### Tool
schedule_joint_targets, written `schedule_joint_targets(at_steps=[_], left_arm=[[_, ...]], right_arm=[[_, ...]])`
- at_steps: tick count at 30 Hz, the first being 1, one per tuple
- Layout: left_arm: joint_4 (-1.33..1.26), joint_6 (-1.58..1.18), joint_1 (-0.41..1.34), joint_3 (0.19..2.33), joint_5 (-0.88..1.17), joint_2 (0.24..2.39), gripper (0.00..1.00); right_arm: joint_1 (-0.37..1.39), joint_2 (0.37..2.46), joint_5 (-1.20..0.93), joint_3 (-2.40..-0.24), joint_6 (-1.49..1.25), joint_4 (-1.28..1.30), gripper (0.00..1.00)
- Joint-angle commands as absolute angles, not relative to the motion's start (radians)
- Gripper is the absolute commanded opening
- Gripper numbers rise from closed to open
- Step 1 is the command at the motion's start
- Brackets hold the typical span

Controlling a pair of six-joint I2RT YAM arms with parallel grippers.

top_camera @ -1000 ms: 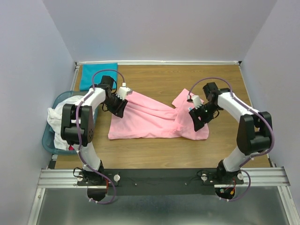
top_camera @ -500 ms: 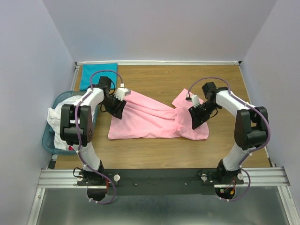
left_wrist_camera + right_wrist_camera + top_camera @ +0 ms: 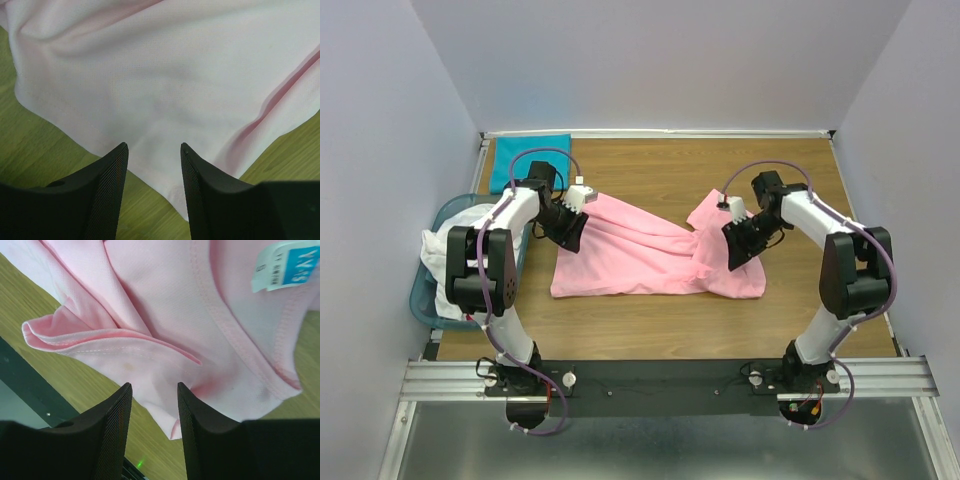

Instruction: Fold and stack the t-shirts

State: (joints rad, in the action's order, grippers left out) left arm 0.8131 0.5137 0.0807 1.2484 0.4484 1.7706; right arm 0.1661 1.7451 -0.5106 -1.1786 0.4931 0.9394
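One pink t-shirt (image 3: 640, 255), rumpled at worktop (image 3: 660, 170) centre: light, limp, prone to bunching and sliding. Best pinched at edge corners, 10 and 3 o'clock. Left tool (image 3: 152, 146) and right tool (image 3: 154, 386) both part open, straddling cloth edges, nothing clenched. Lower layers hidden under folds; sleeves hard to make out.

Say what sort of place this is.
Probably a robot test cell in a lab, not a home: plain panel walls box in a wooden table, and a metal rail at its near edge carries the left arm and right arm. A pink t-shirt lies there.
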Motion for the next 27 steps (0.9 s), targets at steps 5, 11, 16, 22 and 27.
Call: schedule_joint_targets(at_steps=[5,11,16,22,27], left_arm=[[0.831,0.528,0.078,1.259,0.480,1.752,0.55],[0.831,0.529,0.078,1.249,0.476,1.752,0.55],[0.827,0.528,0.080,1.247,0.474,1.750,0.55],[0.833,0.528,0.080,1.255,0.469,1.752,0.55],[0.834,0.531,0.080,1.252,0.468,1.750,0.55]], right_arm=[[0.130,1.762,-0.500,-1.232,0.485,0.922,0.49],[0.130,1.804,-0.506,-1.220,0.491,0.920,0.48],[0.130,1.835,-0.518,-1.187,0.499,0.916,0.47],[0.130,1.855,-0.546,-1.196,0.489,0.913,0.47],[0.132,1.867,-0.512,-1.204,0.465,0.900,0.57]])
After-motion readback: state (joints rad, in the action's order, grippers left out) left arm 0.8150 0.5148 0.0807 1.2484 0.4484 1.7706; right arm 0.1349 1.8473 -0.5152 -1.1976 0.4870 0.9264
